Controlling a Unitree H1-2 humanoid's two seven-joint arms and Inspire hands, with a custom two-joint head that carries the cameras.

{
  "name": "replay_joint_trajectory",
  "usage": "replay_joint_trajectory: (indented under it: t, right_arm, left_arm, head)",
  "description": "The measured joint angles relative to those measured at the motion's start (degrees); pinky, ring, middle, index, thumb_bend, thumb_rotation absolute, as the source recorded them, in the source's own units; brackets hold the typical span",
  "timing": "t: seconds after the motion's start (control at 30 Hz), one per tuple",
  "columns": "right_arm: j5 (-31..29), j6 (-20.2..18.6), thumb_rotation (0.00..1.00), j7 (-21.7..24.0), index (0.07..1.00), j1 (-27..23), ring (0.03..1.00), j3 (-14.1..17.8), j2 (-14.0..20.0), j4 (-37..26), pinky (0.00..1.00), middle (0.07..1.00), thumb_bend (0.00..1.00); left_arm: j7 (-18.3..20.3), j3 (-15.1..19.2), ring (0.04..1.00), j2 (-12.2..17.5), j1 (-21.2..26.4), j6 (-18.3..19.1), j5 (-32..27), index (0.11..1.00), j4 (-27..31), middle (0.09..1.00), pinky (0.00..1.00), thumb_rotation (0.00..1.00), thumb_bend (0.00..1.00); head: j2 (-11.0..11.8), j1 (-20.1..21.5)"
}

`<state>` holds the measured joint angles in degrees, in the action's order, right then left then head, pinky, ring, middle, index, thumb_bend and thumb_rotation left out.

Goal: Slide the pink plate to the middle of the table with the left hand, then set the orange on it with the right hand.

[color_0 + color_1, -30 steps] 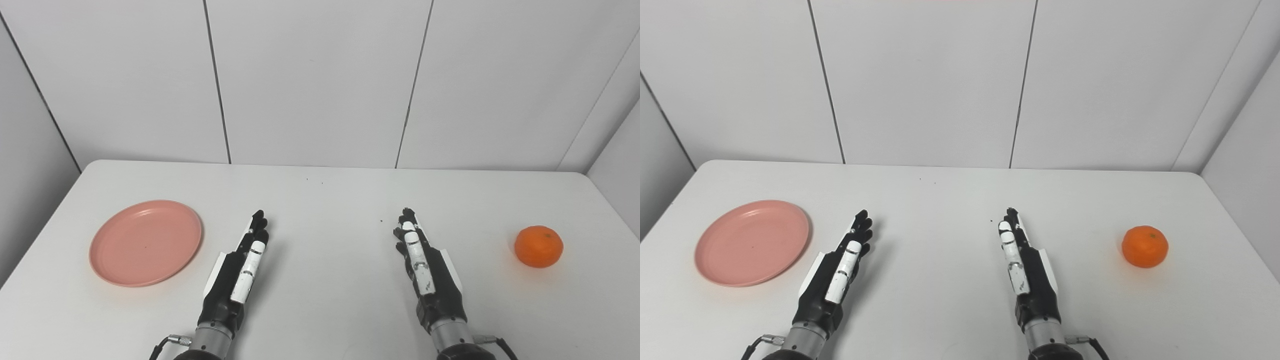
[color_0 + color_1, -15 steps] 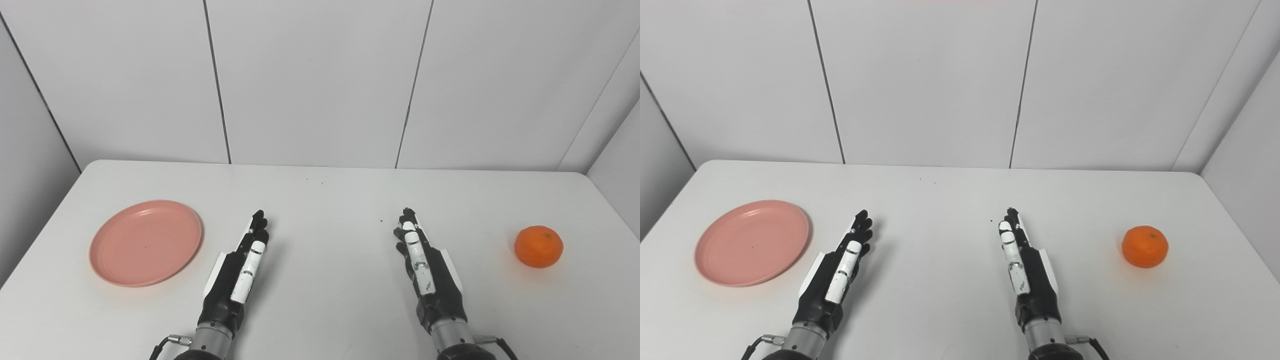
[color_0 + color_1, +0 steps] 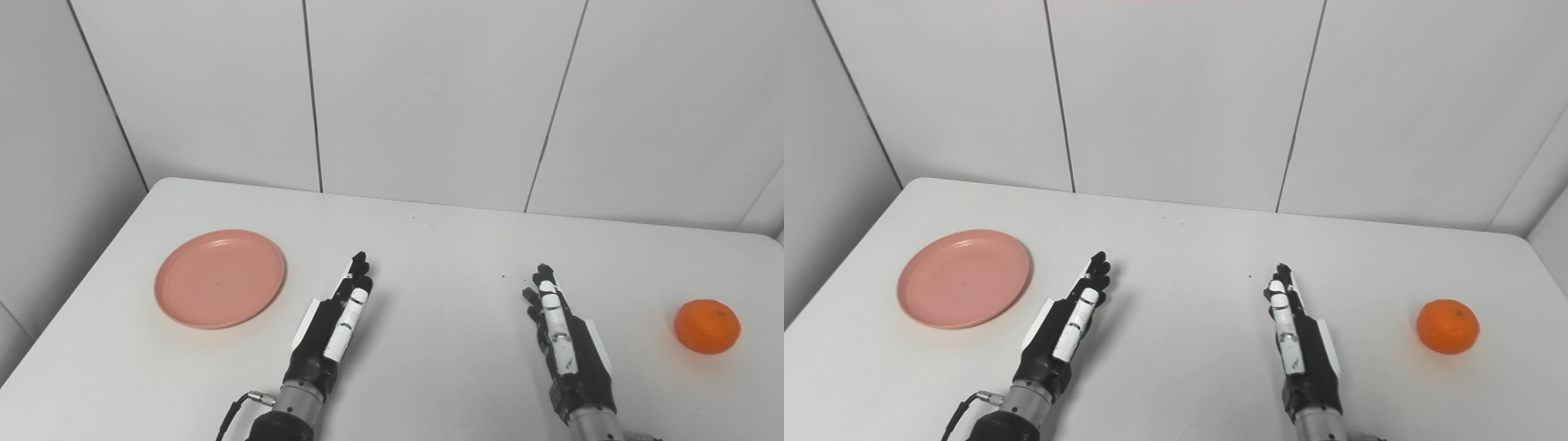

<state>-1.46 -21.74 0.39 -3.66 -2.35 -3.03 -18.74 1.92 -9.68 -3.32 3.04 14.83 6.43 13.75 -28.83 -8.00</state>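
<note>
White table [image 3: 429,257] against pale panelled walls [image 3: 429,92]; left hand [image 3: 331,324] and right hand [image 3: 566,343] empty, fingers straight.

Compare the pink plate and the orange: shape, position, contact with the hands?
The pink plate is flat, wide and shallow; the orange is round and much smaller across. The plate lies at the table's left side, outboard of the left hand; the orange sits at the far right, outboard of the right hand. The plate is pale pink, the orange vivid orange. Shared: both rest on the white table, untouched, and both hands are open.
</note>
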Motion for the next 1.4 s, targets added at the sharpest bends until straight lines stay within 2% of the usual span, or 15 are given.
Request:
replay_joint_trajectory:
  t: [0.27,0.8,1.23,1.4]
  right_arm:
    - [-1.71,0.34,1.0,1.22,0.978,0.7,0.952,0.6,2.08,-0.11,0.99,0.982,0.26]
    - [-2.62,1.41,1.0,1.33,0.976,0.7,0.951,0.62,2.51,-0.08,1.0,0.979,0.25]
    - [-2.88,1.41,1.0,1.36,0.989,0.71,0.959,0.59,2.6,-0.05,1.0,0.988,0.26]
    - [-3.15,1.41,1.0,1.36,0.992,0.71,0.962,0.58,2.6,-0.04,1.0,0.989,0.25]
  left_arm:
    - [-1.46,-1.46,1.0,-1.75,-0.3,-0.02,2.35,1.0,-1.18,1.0,0.99,1.0,0.39]
    - [-1.73,-1.86,0.999,-1.74,-0.29,0.13,4.06,1.0,-1.32,1.0,0.98,1.0,0.4]
    - [-1.23,-1.13,0.975,-1.35,0.13,0.14,3.81,0.986,-1.29,0.987,0.97,1.0,0.42]
    - [-0.52,0.29,0.959,-0.52,1.74,0.23,3.74,0.969,-0.32,0.973,0.96,1.0,0.43]
  head:
    - [0.79,-3.34]
    - [1.06,-3.87]
    - [1.23,-4.75]
    - [1.41,-5.1]
